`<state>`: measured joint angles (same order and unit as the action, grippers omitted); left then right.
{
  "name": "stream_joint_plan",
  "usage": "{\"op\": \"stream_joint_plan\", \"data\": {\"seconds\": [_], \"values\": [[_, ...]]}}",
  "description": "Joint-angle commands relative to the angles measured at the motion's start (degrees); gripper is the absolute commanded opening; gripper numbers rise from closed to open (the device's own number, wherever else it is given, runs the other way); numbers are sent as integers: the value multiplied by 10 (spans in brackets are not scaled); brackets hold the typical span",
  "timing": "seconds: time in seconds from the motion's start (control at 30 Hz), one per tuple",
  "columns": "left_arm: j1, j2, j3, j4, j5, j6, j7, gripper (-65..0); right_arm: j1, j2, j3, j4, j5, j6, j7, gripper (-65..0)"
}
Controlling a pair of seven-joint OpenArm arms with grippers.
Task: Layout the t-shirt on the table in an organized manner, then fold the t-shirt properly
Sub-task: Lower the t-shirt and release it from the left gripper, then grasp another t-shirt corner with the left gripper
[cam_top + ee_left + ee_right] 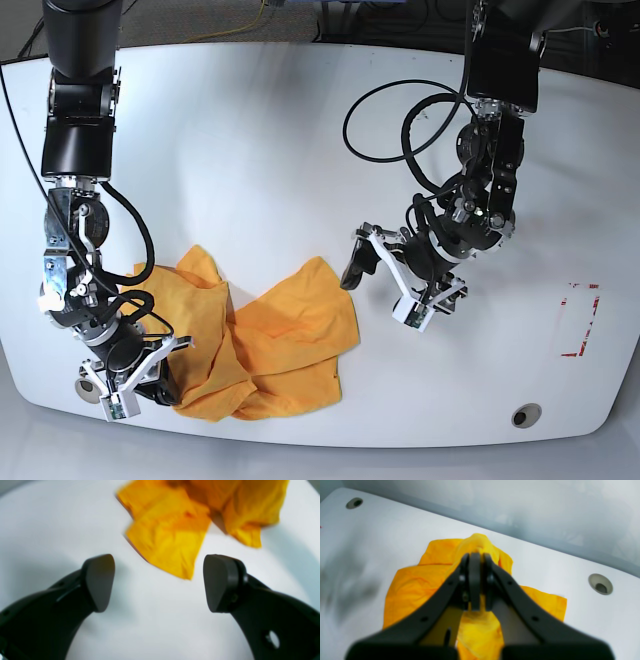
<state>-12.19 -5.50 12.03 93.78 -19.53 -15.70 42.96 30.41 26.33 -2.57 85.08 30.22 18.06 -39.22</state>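
The orange-yellow t-shirt (pixel 270 340) lies crumpled in a heap near the front left of the white table (pixel 250 130). My right gripper (pixel 140 385) is at the heap's left front edge, and the right wrist view shows it (pixel 475 562) shut on a raised fold of the t-shirt (pixel 420 587). My left gripper (pixel 395 280) hovers just right of the shirt, open and empty. In the left wrist view its fingers (pixel 100 580) stand wide apart above the bare table (pixel 50 530), with a corner of the t-shirt (pixel 170 537) just beyond them.
A red tape rectangle (pixel 580 320) marks the table at the right. A grey grommet (pixel 526 413) sits near the front right edge, and two grommets show in the right wrist view (pixel 354 503) (pixel 600 584). Black cables (pixel 400 120) loop beside the left arm.
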Motion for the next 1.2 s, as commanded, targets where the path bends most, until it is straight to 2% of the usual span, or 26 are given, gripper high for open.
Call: {"op": "stream_joint_plan", "data": {"seconds": [0.0,0.23,0.4,0.9,1.17], "values": [[-10,-1,21,2,26,-2,-19,-123,10,9,6,12,4,-1,18,-650],[-8,3,114,-33,124,-2,-65,-122,-9,8,28,12,5,-1,18,-650],[-10,15,155,-78,147,-2,-85,-122,-13,8,35,12,5,-1,18,-650],[-28,77,161,-199,274,-2,-146,-122,-25,8,36,13,9,-1,19,-650],[-62,90,161,-274,291,0,-157,-122,-41,8,36,38,6,-2,19,-650]]}}
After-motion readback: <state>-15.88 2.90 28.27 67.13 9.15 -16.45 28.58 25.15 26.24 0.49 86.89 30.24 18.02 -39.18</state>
